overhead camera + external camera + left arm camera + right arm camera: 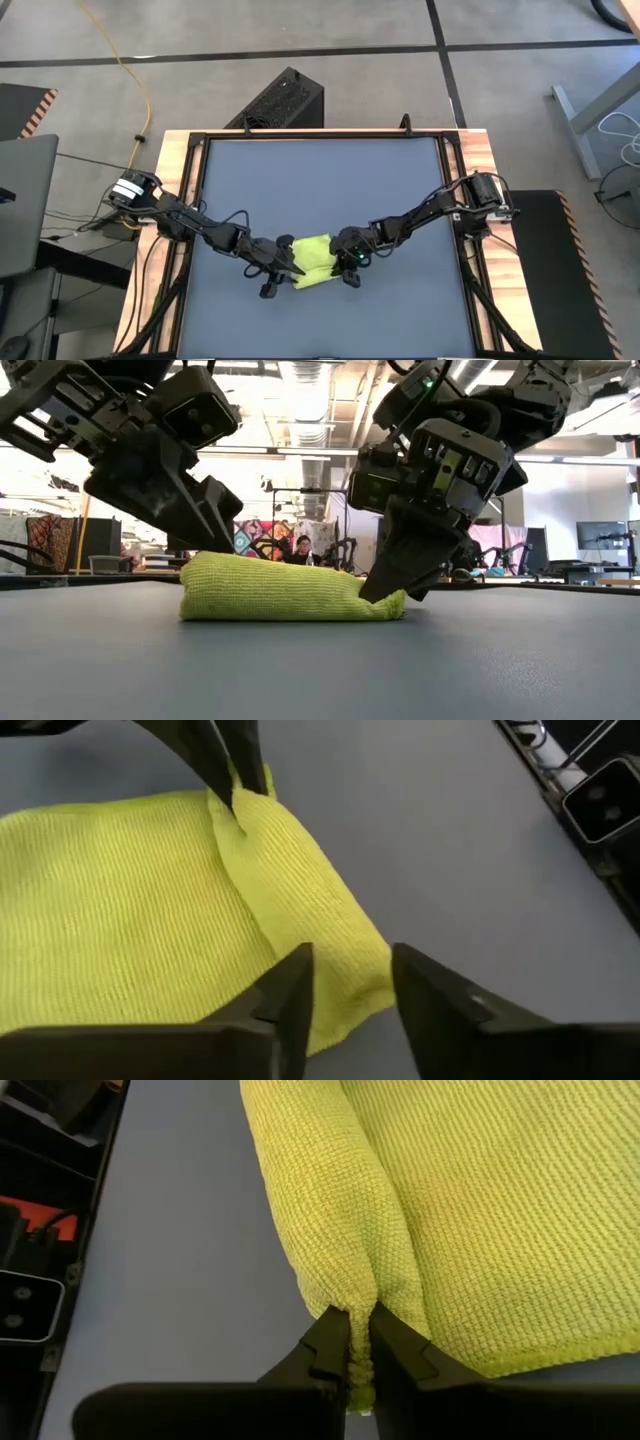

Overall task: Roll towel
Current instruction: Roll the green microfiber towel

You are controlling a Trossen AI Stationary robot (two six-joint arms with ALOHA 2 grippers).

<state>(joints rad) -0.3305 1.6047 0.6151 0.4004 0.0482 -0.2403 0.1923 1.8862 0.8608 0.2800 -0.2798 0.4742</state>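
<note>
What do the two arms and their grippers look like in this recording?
Both are black, jointed arms with cables looped along them. The left gripper and right gripper have dark, wedge-shaped tapering fingers. The right wrist housing shows green lights; the left arm's base carries a white patch.

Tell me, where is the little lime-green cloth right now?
In the high view, the small lime-green towel lies rolled near the front middle of the dark table, between the left gripper and the right gripper, which pinches its end.

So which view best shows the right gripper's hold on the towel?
The right wrist view: the right gripper pinches the rolled edge of the towel between its fingers. The low view shows it pressed at one towel end; the high view hides the contact; the left wrist view shows only distant fingertips.
</note>
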